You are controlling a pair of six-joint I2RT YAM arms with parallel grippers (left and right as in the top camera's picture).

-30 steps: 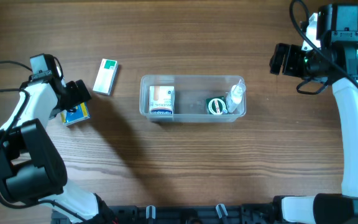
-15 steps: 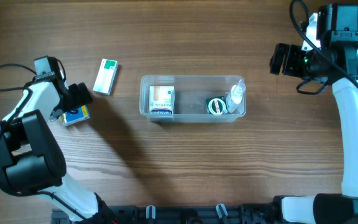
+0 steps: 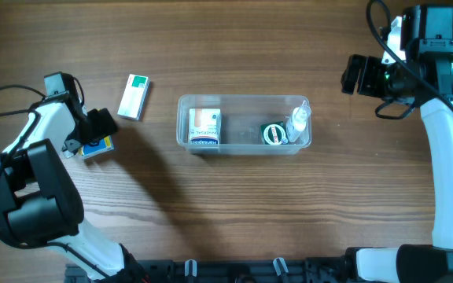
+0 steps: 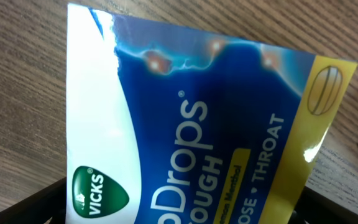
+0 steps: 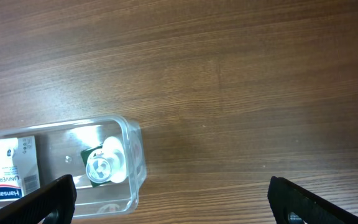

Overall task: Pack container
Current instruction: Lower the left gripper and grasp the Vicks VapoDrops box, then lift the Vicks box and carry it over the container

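Observation:
The container is a clear tub at the table's middle. It holds a Hansaplast box, a green round item and a small clear bottle. My left gripper is low over a blue, white and yellow Vicks cough-drops box that lies on the table. In the left wrist view the Vicks box fills the frame, and the fingers of the left gripper stand apart on either side of it. My right gripper is open and empty to the right of the container; the right wrist view shows the right gripper and the container's end.
A green and white box lies on the table between the left gripper and the container. Bare wood stretches right of the container.
My left gripper has shifted slightly down and right onto the Vicks box. The box, the container and the right arm have not moved.

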